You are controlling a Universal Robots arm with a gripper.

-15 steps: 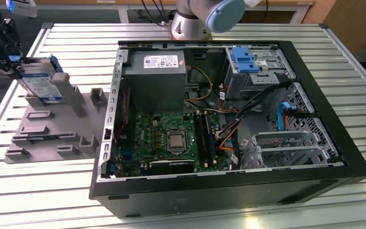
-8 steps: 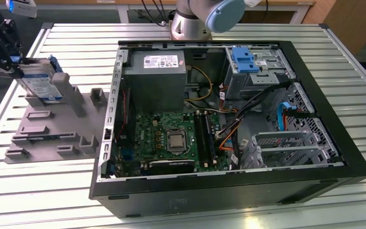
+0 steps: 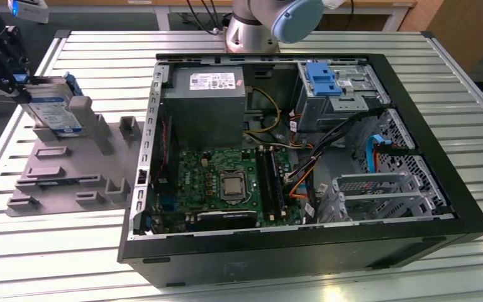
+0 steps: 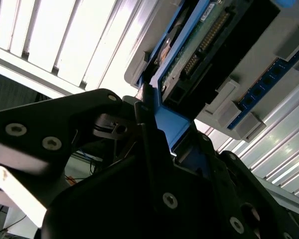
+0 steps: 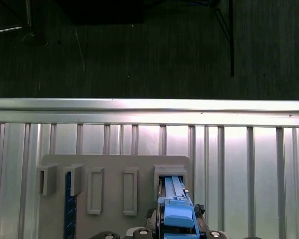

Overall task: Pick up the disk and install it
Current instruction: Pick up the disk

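Claw: the claw point(image 3: 17, 85) looks clenched on the blue frame point(image 4: 170, 127) at one end of the disk point(image 3: 53, 112).
Disk: it stands on edge at a slot of the grey holder point(image 3: 65, 170), on the tabletop point(image 3: 57, 264) at the exterior view's left, beside the open case point(image 3: 309, 255).
Step, I'd say: the pick, drawing the disk out of the holder.
Seat: I cannot tell whether its lower edge is clear of the slot.
Path: straight along the slot walls, with no twist. A post point(image 3: 86, 123) stands just beside the disk, and a tilt could jam it.
Grip: the bite is on plastic near one end, so a firm squeeze and a slow pull should stop it pivoting.
Care: the board side point(image 4: 199, 45) is bare and should stay off the post.
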